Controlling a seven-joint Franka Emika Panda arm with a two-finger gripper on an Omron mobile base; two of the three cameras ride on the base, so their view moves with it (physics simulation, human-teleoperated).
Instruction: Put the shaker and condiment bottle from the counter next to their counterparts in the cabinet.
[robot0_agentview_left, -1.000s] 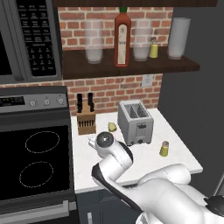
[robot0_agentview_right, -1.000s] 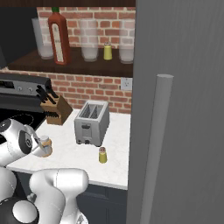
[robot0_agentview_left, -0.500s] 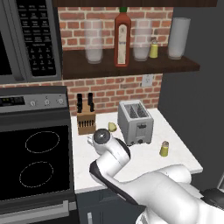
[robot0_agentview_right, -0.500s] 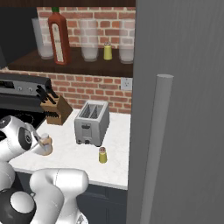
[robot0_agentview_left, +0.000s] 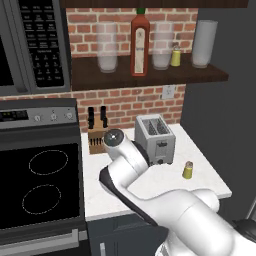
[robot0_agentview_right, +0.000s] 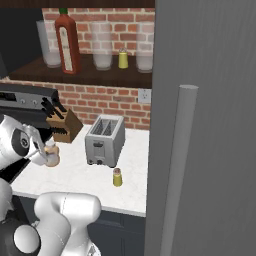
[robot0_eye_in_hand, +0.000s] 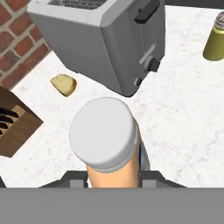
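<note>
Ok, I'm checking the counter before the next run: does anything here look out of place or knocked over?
One small oddity: a loose piece of bread lies bare on the counter between the toaster and the knife block. Everything else stands upright, including the shaker and the condiment bottle in the end effector.

In the left base view the toaster (robot0_agentview_left: 155, 138) sits mid-frame on the counter (robot0_agentview_left: 165, 182), the knife block (robot0_agentview_left: 97, 140) to its left, the shaker (robot0_agentview_left: 188, 170) at lower right. Above, on the cabinet (robot0_agentview_left: 150, 75), a sauce bottle (robot0_agentview_left: 140, 42) stands left of a small shaker (robot0_agentview_left: 175, 55). In the hand view the condiment bottle (robot0_eye_in_hand: 107, 140) lies below the toaster, with what may be a bread scrap (robot0_eye_in_hand: 64, 85) at left
</note>
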